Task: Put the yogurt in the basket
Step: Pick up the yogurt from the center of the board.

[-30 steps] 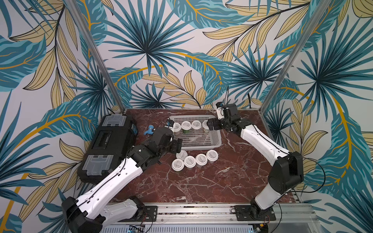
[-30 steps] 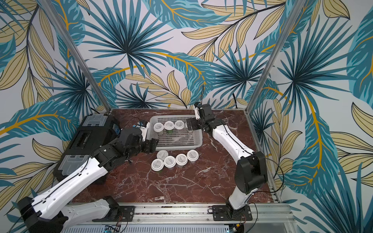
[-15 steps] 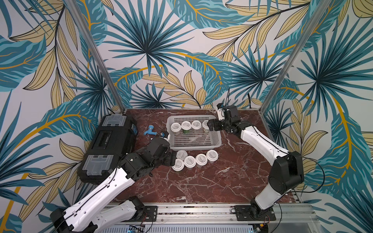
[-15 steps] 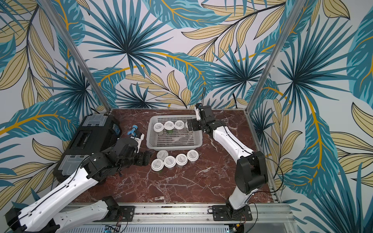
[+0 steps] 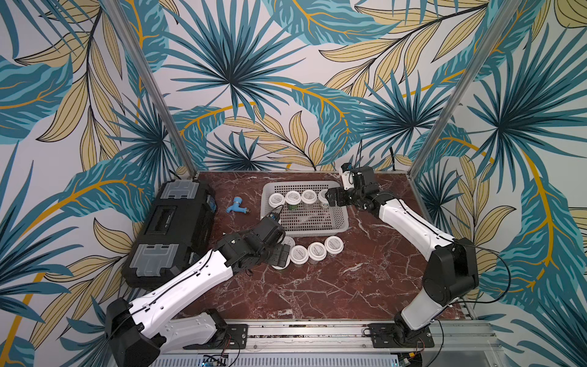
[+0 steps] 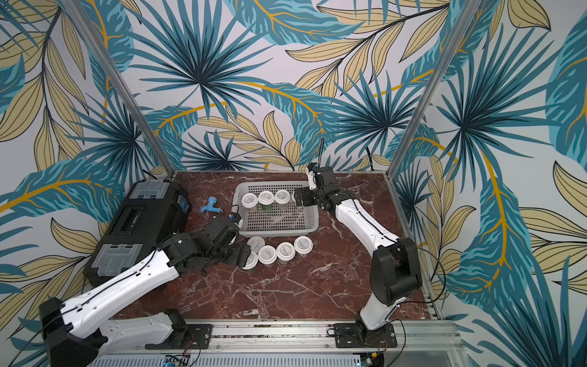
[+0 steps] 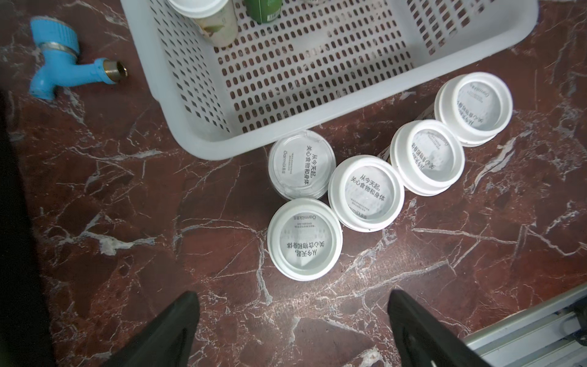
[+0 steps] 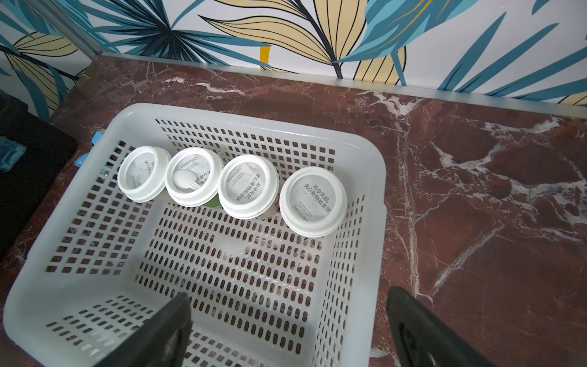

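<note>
– Yogurt cups [image 5: 293,197], in both top views: where are they?
– Four stand in a row inside the basket [image 5: 344,226], along its far wall. Five more stand on the marble [image 5: 317,286] just outside its near wall. The left gripper [image 5: 281,254] hovers over that outside cluster. The right gripper [image 5: 333,197] hangs at the basket's far corner, beside the end cup of the row. A blue tap fitting [image 5: 237,206] lies off the basket's short side, and a black toolbox [image 5: 171,228] sits beyond it.
– And the left wrist view?
– The jaws are wide apart with nothing between them. The nearest cup [image 7: 305,240] stands just ahead of the fingertips [image 7: 178,317], crowded against its neighbours. One of those neighbours sits close against the basket's wall.
– Right wrist view?
– Those jaws are also wide and empty, above the basket's corner. The four cups inside sit lid to lid, and one carries a small white spoon [image 8: 182,179]. Most of the basket's floor is bare.
– Which step is this?
– I judge it's the reach for a fifth cup, by the left arm. Next, the open jaws need to come down around the nearest cup and close on its sides beneath the lid. Then it must be lifted clear of its neighbours and the wall, and set on the bare floor.
– Which way do the cups point?
– All are upright with lids up, so the axis is vertical. Being round, they have no sideways heading.
</note>
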Tool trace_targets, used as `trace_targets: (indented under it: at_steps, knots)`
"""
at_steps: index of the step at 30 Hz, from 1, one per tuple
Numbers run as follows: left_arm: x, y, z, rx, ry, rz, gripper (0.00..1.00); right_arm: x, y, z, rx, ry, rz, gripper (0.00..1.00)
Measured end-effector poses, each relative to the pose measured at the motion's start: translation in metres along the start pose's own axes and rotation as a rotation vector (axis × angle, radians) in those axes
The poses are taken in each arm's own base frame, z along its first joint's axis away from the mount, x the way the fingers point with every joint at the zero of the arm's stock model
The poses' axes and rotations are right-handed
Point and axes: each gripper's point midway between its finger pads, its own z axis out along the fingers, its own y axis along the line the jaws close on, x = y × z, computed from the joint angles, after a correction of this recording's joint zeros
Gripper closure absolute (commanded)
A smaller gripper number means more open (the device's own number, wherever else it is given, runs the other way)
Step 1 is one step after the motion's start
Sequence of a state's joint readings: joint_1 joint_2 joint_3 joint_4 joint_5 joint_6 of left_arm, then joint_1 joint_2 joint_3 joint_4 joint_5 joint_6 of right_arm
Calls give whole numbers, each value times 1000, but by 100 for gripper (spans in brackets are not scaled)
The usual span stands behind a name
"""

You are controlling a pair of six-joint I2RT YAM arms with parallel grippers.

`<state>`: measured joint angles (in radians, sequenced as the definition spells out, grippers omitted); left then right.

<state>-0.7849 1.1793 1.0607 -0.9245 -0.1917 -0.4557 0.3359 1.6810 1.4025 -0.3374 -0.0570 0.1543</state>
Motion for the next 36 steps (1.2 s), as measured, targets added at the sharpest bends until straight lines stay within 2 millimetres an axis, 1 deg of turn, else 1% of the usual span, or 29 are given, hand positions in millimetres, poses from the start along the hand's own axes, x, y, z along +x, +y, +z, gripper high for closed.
trace_targets:
  at_steps: [4, 8, 15, 26, 29, 36]
  knots:
    - [6, -3, 14, -9, 51, 9, 11, 1, 0, -2, -3, -2, 4, 2]
    - [12, -4, 25, -22, 95, 18, 11, -3, 1, -5, -11, -15, 8, 3]
    - [19, -7, 36, -23, 141, 25, 8, -7, 3, -7, -23, -29, 9, 4]
    - [31, -18, 63, 0, 232, 49, 8, -7, 4, -8, -36, -28, 14, 6]
    - [31, -20, 66, 17, 242, 41, 8, -7, 4, -8, -40, -29, 17, 6]
    - [22, -22, 69, 60, 224, 8, 9, -8, 6, -8, -47, -32, 17, 7]
